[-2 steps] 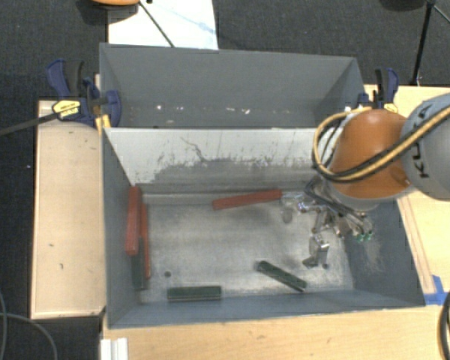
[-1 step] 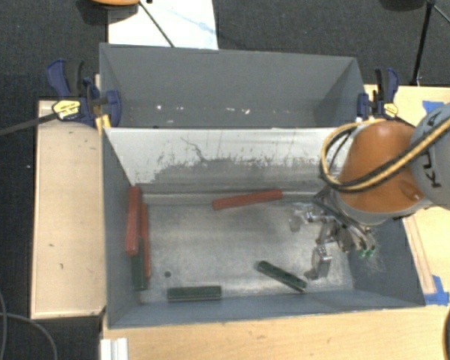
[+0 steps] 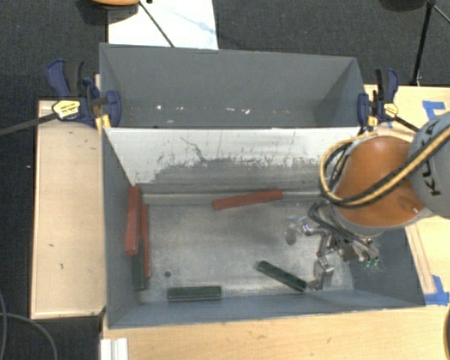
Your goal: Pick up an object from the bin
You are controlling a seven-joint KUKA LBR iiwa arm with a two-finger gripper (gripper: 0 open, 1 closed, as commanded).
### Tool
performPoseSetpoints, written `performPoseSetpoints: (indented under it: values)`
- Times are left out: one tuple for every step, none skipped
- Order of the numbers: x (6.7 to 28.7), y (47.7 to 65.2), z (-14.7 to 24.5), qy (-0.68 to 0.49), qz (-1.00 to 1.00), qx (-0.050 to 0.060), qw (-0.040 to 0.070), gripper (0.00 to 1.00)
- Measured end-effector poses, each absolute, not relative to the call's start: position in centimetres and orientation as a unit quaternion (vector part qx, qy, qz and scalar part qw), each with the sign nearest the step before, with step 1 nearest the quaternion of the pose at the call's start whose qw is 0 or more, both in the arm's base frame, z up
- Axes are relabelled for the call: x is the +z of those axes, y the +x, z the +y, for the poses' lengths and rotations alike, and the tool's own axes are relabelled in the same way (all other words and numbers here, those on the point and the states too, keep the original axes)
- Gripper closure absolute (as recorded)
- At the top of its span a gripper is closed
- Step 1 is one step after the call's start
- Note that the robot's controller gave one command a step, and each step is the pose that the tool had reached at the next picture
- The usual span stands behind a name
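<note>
Matt grey metal bin [image 3: 210, 235], scuffed and scratched; glossy smooth orange cover [image 3: 375, 182] at right; matt reddish bar [image 3: 247, 199]; matt dark green bar [image 3: 281, 276].

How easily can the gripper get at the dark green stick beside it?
Probably yes: the gripper hangs just right of the dark green stick, which lies flat on the bare floor of the bin, with nothing covering it.

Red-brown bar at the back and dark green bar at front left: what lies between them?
Nothing; the camera view shows bare bin floor between the red-brown bar and the dark green bar.
</note>
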State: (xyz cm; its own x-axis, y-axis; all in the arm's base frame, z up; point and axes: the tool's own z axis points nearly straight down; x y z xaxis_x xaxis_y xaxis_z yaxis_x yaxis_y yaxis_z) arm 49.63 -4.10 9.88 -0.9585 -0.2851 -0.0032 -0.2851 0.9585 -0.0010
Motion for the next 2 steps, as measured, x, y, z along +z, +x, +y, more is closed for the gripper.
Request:
performPoseSetpoints:
  values:
    - [8.51, 48.77, -3.71, -0.209, 0.978, 0.000, 0.001, 0.00]
    - [7.87, 48.70, -3.40, -0.108, 0.994, 0.000, 0.003, 0.00]
